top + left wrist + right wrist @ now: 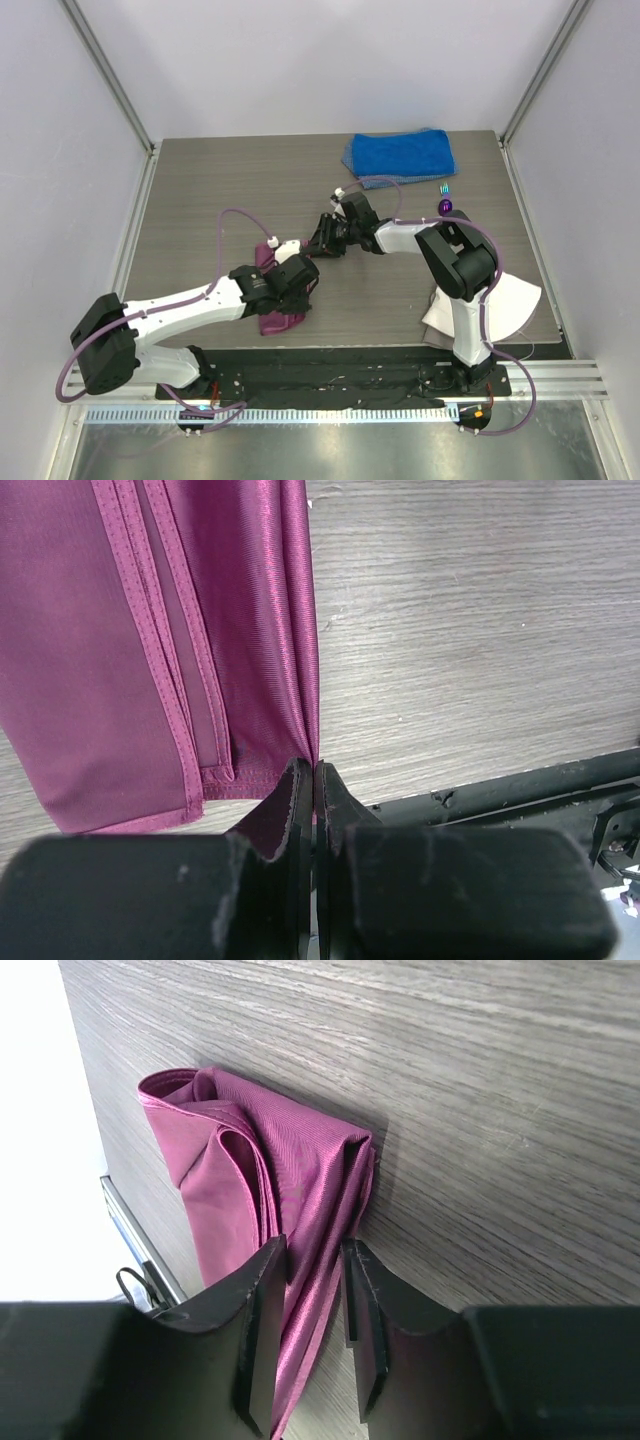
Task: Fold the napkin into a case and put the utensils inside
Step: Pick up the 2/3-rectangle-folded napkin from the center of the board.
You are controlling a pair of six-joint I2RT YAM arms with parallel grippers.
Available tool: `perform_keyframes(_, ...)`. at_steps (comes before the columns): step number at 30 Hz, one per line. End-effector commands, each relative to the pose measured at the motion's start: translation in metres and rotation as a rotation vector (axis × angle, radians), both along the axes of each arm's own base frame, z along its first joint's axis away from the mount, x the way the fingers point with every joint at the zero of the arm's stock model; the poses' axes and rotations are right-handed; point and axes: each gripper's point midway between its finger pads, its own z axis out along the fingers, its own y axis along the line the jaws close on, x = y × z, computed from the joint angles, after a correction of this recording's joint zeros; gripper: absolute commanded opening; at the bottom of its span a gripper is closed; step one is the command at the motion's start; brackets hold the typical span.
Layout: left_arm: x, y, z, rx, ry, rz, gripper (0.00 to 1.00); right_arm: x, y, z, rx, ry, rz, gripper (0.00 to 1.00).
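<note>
The magenta napkin [280,322] lies folded into a narrow strip near the table's front, left of centre. My left gripper [297,276] sits over it. In the left wrist view this gripper [315,772] is shut on the napkin's [120,660] folded right edge. My right gripper [318,243] reaches in from the right. Its jaws [312,1260] stand apart, straddling a bunched fold of the napkin [270,1160], with a thin gap at the right finger [365,1290]. The purple-bowled spoon [445,206] and the teal fork [445,188] lie at the far right, away from both grippers.
A thick blue towel [400,152] lies at the table's back right. A white cloth [505,300] hangs over the front right corner beside the right arm's base. The black base plate [500,790] runs along the table's near edge, just by the napkin.
</note>
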Motion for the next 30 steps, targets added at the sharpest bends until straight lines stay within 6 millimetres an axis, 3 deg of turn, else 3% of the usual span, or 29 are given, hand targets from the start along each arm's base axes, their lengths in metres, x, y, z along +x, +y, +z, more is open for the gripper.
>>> perform_keyframes(1,0.005,-0.008,0.017,-0.052,-0.029,-0.010,0.00,0.014,0.011,0.018,0.050,-0.055,-0.005,0.35)
perform_keyframes(5,0.005,-0.009,0.020,-0.060,-0.033,-0.011,0.00,0.011,0.009,0.016,0.046,-0.051,-0.008,0.45)
perform_keyframes(9,0.005,-0.007,0.024,-0.062,-0.039,-0.007,0.00,0.006,0.003,0.010,0.029,-0.046,-0.009,0.48)
perform_keyframes(15,0.005,-0.007,0.030,-0.076,-0.048,-0.008,0.00,-0.002,0.003,0.003,0.041,-0.021,-0.006,0.49)
perform_keyframes(24,0.004,-0.008,0.030,-0.082,-0.042,-0.012,0.00,0.006,0.009,0.007,0.056,-0.025,-0.010,0.52)
perform_keyframes(30,0.004,-0.008,0.028,-0.078,-0.039,-0.014,0.00,-0.008,0.002,0.004,0.043,-0.014,-0.013,0.56)
